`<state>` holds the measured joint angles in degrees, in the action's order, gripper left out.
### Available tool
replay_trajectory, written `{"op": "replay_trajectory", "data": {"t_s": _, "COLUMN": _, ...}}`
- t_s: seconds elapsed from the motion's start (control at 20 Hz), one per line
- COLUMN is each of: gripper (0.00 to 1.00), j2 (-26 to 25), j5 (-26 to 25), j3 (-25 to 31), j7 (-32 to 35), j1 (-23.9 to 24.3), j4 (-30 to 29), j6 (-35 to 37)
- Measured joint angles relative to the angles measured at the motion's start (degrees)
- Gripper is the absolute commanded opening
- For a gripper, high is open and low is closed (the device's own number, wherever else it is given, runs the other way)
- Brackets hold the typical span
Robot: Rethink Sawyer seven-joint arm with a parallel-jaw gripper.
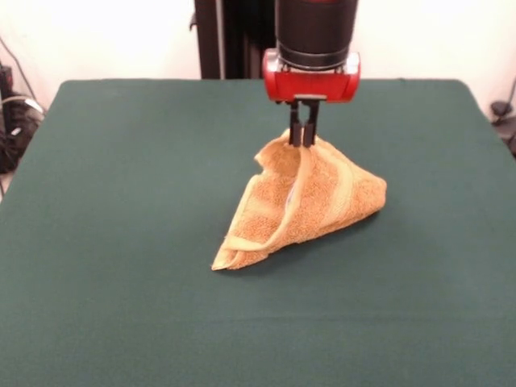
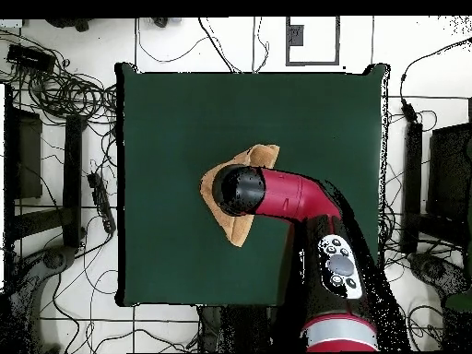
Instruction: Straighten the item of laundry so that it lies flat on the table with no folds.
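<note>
The orange-tan towel (image 1: pixel 302 205) is bunched into a tent shape near the middle of the dark green table (image 1: pixel 121 201). Its peak is lifted and its lower edges rest on the cloth, with a smoother band running down it. My gripper (image 1: pixel 303 137) hangs straight down from the red wrist and is shut on the towel's peak. In the overhead view the arm covers most of the towel (image 2: pixel 258 155), and the gripper itself is hidden under the wrist. The table (image 2: pixel 166 120) shows all round it.
Cables and black equipment lie on the floor around the table (image 2: pixel 55 92). The robot's pedestal column (image 1: pixel 234 36) stands behind the table's far edge.
</note>
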<state>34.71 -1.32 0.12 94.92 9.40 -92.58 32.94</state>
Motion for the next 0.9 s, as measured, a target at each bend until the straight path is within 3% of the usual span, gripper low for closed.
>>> {"op": "replay_trajectory", "data": {"t_s": 0.5, "gripper": 0.00, "j2": 1.4, "j5": 0.3, "j3": -0.5, "j7": 0.0, "j1": -1.4, "j4": 0.7, "j6": 1.1}}
{"op": "replay_trajectory", "data": {"t_s": 0.9, "gripper": 0.00, "j2": 6.9, "j5": 0.3, "j3": -2.3, "j7": 0.0, "j1": -1.2, "j4": 1.8, "j6": 11.2}}
